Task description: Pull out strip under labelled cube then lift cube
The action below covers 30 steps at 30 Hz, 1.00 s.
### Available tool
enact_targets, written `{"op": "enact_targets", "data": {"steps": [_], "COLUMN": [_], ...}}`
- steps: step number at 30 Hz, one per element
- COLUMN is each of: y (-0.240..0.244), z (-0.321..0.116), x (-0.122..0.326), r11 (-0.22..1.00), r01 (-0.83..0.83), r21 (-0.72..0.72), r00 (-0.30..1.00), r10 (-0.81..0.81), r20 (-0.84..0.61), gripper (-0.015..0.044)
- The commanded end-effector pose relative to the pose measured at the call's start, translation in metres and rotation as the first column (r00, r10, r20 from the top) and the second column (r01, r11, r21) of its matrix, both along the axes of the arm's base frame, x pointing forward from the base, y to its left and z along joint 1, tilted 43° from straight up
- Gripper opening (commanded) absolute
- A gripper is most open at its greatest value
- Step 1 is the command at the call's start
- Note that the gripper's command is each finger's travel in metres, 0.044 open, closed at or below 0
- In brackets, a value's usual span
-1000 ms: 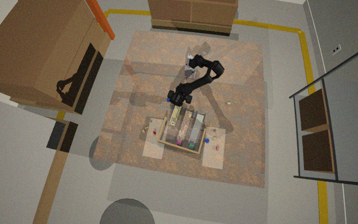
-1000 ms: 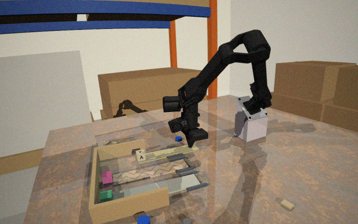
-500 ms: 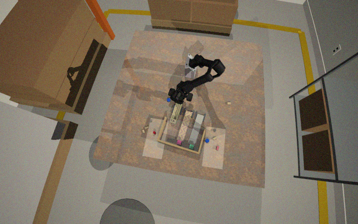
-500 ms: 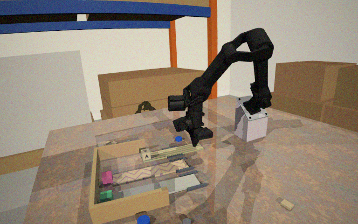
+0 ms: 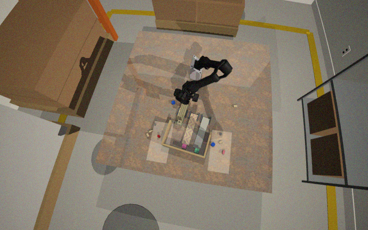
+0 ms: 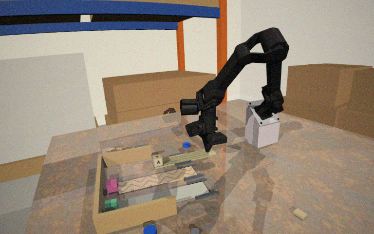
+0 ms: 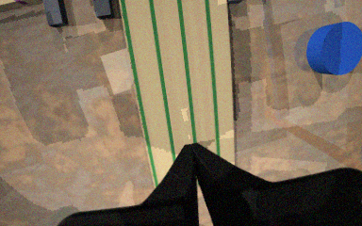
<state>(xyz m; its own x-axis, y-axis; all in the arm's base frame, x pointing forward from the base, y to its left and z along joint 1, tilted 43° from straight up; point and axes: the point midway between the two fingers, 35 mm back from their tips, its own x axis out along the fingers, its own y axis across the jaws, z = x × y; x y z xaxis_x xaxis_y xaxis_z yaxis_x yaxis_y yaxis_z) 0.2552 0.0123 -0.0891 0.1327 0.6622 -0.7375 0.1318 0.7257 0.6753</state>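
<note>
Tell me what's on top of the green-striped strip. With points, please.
The cube marked A [image 5: 178, 121] [image 6: 158, 160] sits on the end of the green-striped strip [image 5: 182, 110] [image 6: 190, 158] [image 7: 174, 71] away from the gripper [image 5: 185, 104] [image 6: 207, 151] [image 7: 191, 150]. The cube covers the surface beneath it.

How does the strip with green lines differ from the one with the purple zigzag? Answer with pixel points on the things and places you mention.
The green-lined strip [image 5: 182, 111] [image 6: 190, 158] [image 7: 174, 71] has straight stripes, while the zigzag strip [image 5: 193, 121] [image 6: 176, 175] has jagged purple ones. The green-lined strip sticks out farther from the wooden frame [image 5: 184, 151] [image 6: 138, 213]; the zigzag strip reaches deeper in. A cube lettered A [image 6: 158, 161] sits on the green-lined strip, whereas a pink cube [image 5: 184, 146] [image 6: 112, 186] is at the zigzag strip's far end. Both are long and flat.
</note>
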Motion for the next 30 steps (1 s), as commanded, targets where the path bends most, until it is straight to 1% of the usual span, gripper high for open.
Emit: {"op": "enact_targets", "data": {"steps": [1, 30], "y": [0.007, 0.012], "z": [-0.003, -0.003], "x": [-0.016, -0.044], "r11": [1.000, 1.000], "r01": [-0.015, -0.015], "r21": [0.004, 0.004], "r00": [0.999, 0.999], "r10": [0.016, 0.016], "r20": [-0.034, -0.035], "gripper": [0.0000, 0.0000]}}
